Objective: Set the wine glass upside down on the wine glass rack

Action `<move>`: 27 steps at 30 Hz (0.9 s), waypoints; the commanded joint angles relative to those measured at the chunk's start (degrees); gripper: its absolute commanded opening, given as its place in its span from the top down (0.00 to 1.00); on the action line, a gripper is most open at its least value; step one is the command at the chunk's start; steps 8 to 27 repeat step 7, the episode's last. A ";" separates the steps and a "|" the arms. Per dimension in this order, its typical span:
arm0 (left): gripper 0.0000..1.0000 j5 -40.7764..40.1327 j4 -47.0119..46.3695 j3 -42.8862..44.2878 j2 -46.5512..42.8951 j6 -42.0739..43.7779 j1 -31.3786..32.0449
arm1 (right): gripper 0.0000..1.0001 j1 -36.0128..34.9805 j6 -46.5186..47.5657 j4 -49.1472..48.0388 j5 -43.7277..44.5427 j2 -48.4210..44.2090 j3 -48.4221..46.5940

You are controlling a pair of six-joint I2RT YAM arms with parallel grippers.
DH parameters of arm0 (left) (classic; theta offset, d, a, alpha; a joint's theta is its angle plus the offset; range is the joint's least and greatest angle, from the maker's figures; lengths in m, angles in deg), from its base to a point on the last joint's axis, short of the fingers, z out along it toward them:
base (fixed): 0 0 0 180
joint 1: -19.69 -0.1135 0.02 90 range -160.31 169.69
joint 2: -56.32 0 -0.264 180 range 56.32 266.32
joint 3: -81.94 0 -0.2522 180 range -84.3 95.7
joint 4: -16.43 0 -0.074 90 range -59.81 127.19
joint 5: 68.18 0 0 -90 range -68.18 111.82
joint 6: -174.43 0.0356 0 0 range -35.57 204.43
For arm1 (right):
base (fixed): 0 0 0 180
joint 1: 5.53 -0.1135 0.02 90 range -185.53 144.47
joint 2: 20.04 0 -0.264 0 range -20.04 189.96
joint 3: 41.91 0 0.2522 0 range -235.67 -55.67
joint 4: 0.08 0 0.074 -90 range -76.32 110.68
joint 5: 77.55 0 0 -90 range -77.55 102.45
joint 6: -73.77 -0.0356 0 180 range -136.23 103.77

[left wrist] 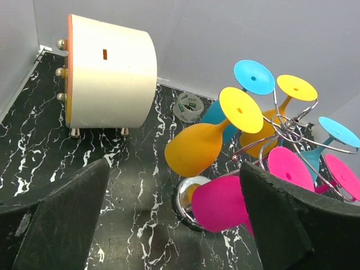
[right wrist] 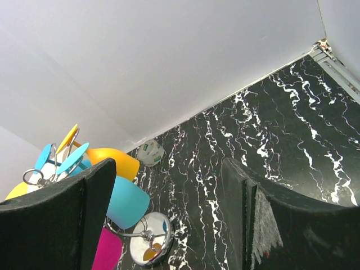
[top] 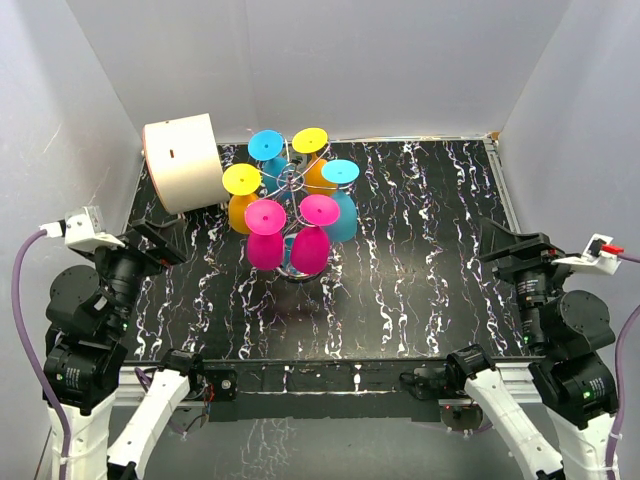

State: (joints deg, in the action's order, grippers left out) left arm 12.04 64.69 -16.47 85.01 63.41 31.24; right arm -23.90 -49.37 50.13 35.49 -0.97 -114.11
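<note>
Wine glass rack (top: 290, 182) stands left of centre on the black marbled table (top: 430, 250), near a cream drum (top: 183, 162) lying on its side. You have six glasses hanging from its wire arms, each bowl down and foot up: two pink glasses (top: 265, 240) on the side nearest the arms, with two yellow glasses (top: 242, 200) and two blue glasses (top: 342, 205) behind and to the sides. No glass stands loose on the table in any view, so I cannot tell you which of the six is the one you were asked to place. Your left gripper (top: 160, 242) sits near the left edge, jaws spread wide and holding nothing. Your right gripper (top: 510, 245) sits near the right edge, well apart from the rack, also wide and empty. Judgement: the hanging step looks finished and the task appears complete. The next move calls only for keeping both arms clear of the rack, since a nudge to the pink bowls could swing them off the wire.
</note>
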 commanded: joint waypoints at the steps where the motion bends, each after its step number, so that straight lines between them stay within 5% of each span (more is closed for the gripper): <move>1: 0.01 -0.92 0.26 1.63 0.23 -0.52 0.22 | 0.26 -0.26 0.98 -1.01 0.79 -0.32 -0.95; 27: 0.01 -0.88 0.17 2.04 0.74 -0.04 0.17 | 0.26 -0.26 0.95 -2.28 -0.10 -0.27 -0.09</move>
